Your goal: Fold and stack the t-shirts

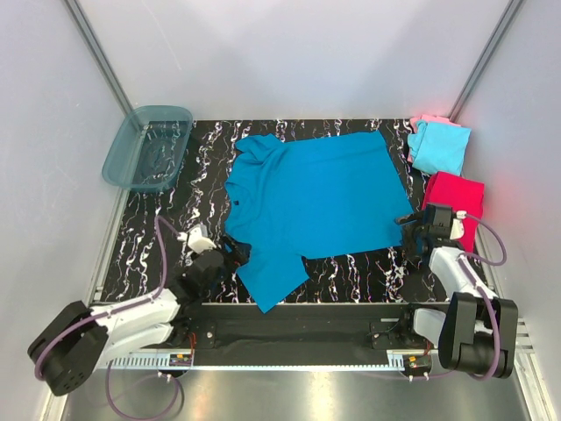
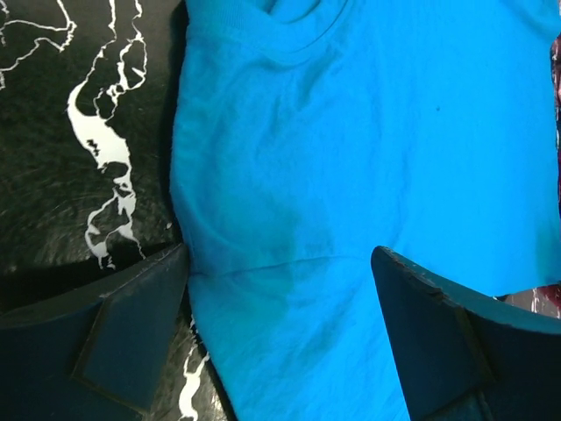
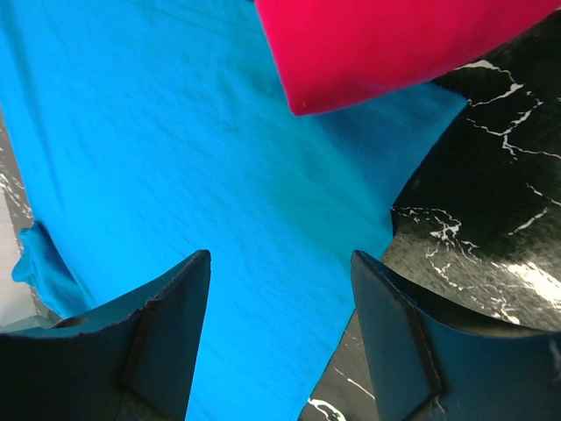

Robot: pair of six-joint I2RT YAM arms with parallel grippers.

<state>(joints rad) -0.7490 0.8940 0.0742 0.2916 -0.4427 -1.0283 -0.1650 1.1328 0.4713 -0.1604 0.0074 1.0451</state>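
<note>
**Entry: fold-and-stack, state of progress**

1. Teal-blue t-shirt (image 1: pixel 307 197) – spread open on the black marbled surface (image 1: pixel 351 272), between the two tools. No fold shows in it. Its collar lies ahead of the left tool, and one sleeve reaches back past that tool toward the near edge.
2. Left tool (image 2: pixel 279 263) – jaws wide apart, holding nothing. It hangs over the shirt's sleeve-and-shoulder area, with cloth under the gap and bare surface under its left finger.
3. Right tool (image 3: pixel 280 263) – jaws open, also holding nothing. It is poised over the shirt's near hem corner, with bare surface just off its right finger.
4. Magenta-red t-shirt (image 1: pixel 456 206) – a compact flat piece just ahead of the right tool. It lies close to the teal-blue shirt's edge, and whether the two touch cannot be told.
5. Light cyan t-shirt (image 1: pixel 441 146) – well beyond the right tool, lying on top of item 6.
6. Pale pink t-shirt (image 1: pixel 427 120) – only its edges show from under the cyan one.
7. Translucent teal tub (image 1: pixel 147 147) – far ahead of the left tool and off to its left; not part of the job.

**Assessment:** three shirts look already folded, with two of them stacked. The large teal-blue shirt is not yet started. Remaining work is judged to be folding it and bringing all the shirts into one pile.
</note>
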